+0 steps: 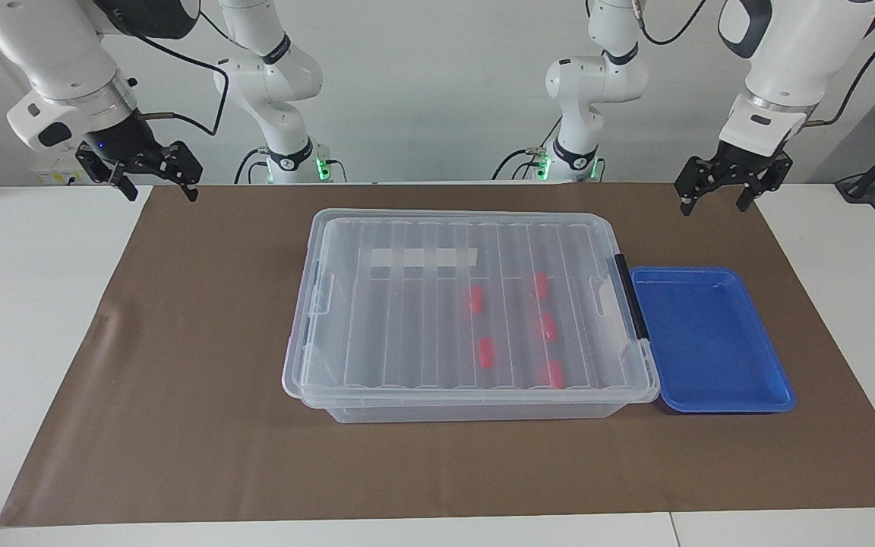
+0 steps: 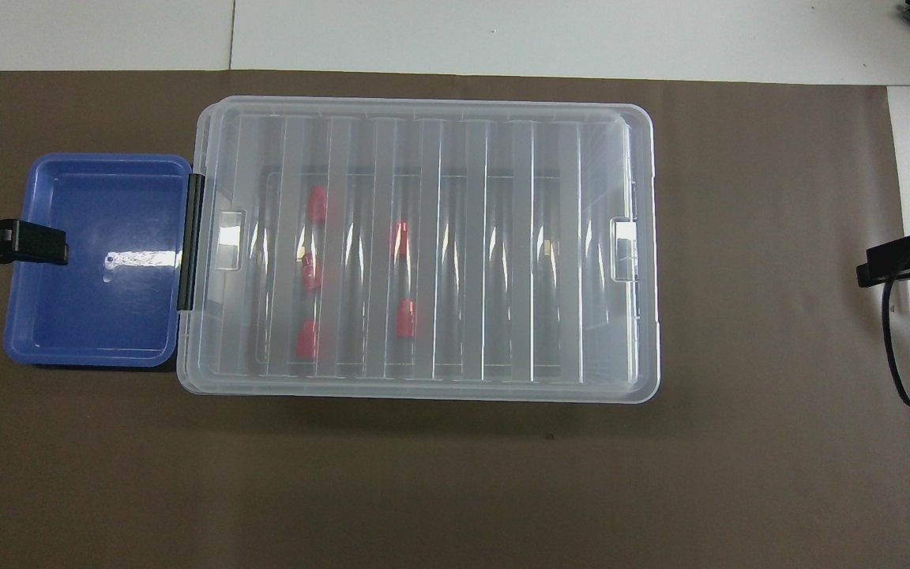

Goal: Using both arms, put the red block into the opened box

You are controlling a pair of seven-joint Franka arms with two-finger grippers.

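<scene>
Clear box point(image 1: 377, 334): sat lidded on the brown mat point(image 1: 179, 380) in the facing view, five red blocks point(image 1: 487, 352) inside it.
Blue tray point(image 1: 711, 342): touched the box's black-handled end.
Left gripper point(image 1: 718, 196): hung over the tray's outer rim — jaws spread, nothing in them.
Right gripper point(image 1: 157, 185): hung over the mat's edge, well apart from the box — jaws spread, nothing held.
Overhead view: red blocks point(image 2: 404, 318) lay in the box point(image 2: 621, 332) toward its tray end; left gripper point(image 2: 28, 243) covered the tray's point(image 2: 92, 316) outer rim.

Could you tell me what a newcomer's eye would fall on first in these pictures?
Probably the big clear box mid-table on the brown mat, lid on, with five red blocks showing through it. Next, the bare blue tray touching its black-handled end. The left gripper and right gripper hang open, holding nothing.
</scene>
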